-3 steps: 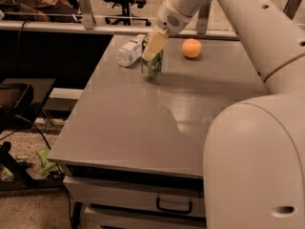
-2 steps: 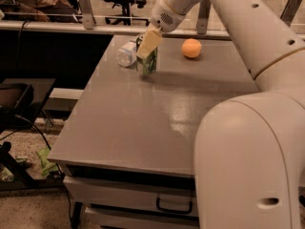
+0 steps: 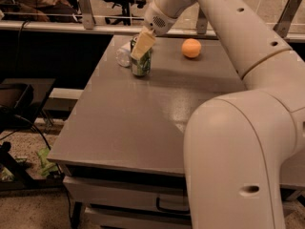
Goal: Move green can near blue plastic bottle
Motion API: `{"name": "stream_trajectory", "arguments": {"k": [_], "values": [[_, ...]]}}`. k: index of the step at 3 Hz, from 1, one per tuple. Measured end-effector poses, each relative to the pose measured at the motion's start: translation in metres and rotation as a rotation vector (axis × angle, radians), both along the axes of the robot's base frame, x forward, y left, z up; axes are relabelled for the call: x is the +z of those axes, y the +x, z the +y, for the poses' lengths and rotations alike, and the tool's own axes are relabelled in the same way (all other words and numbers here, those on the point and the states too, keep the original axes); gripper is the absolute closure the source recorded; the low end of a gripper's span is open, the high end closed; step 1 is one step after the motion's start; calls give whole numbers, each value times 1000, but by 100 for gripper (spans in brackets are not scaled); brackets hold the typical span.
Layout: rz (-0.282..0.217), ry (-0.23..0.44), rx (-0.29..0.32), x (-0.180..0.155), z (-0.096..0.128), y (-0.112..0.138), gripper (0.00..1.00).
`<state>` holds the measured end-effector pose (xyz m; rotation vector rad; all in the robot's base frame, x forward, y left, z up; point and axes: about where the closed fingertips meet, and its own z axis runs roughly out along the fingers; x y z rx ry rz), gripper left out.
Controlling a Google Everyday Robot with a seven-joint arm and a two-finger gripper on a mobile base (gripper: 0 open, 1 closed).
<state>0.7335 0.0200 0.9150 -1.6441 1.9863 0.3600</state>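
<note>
camera view: the gripper (image 3: 141,51) sits low over the far left part of the desk (image 3: 143,123), its cream fingers (image 3: 143,44) opening around the top of the green can (image 3: 141,67). the can stands upright on the desk top, close to the far edge. the blue plastic bottle (image 3: 124,55) lies on its side just beside the can, toward the far left corner; whether they touch cannot be told. an orange fruit (image 3: 191,47) rests near the far edge, well apart to the right. the white arm (image 3: 228,27) crosses above the right side.
</note>
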Motion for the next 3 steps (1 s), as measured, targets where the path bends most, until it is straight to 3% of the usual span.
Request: {"name": "stream_trajectory", "arguments": {"k": [2, 3], "values": [[7, 3, 16, -9, 9, 4, 4], [9, 3, 17, -11, 11, 5, 0]]}}
